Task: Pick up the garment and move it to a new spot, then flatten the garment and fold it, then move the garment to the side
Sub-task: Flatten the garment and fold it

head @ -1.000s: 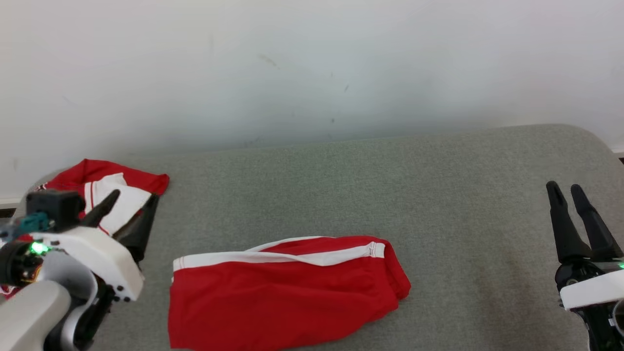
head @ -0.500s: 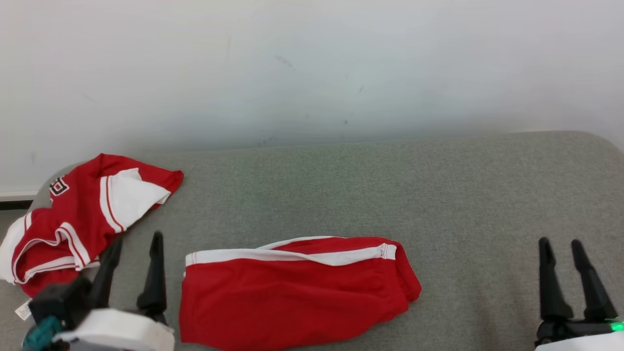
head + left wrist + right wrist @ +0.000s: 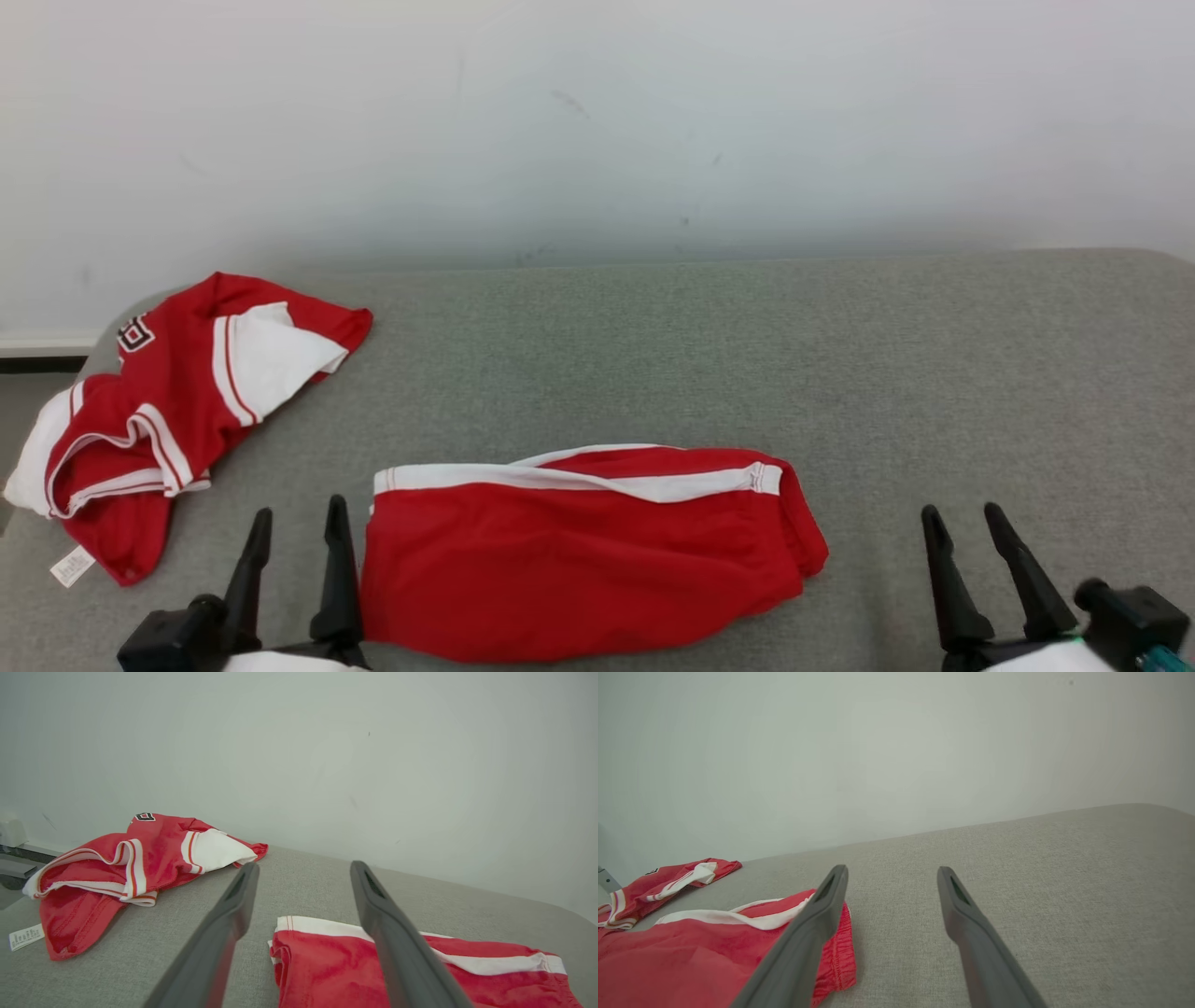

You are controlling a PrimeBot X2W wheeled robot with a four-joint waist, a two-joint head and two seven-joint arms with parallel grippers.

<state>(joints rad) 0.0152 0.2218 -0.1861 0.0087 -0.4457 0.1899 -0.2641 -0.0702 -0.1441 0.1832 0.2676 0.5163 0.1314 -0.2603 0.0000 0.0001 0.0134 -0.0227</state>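
The left gripper (image 3: 301, 509) has its two dark fingers spread wide and holds nothing. It sits just beside the left edge of the red shorts (image 3: 579, 551). The right gripper (image 3: 960, 509) is wide and empty too, well apart from the shorts on their right. The shorts have a white band and lie flat near the front middle of the grey cushion (image 3: 934, 355). A crumpled red and white jersey (image 3: 177, 401) lies at the far left, near the white wall (image 3: 597, 121).
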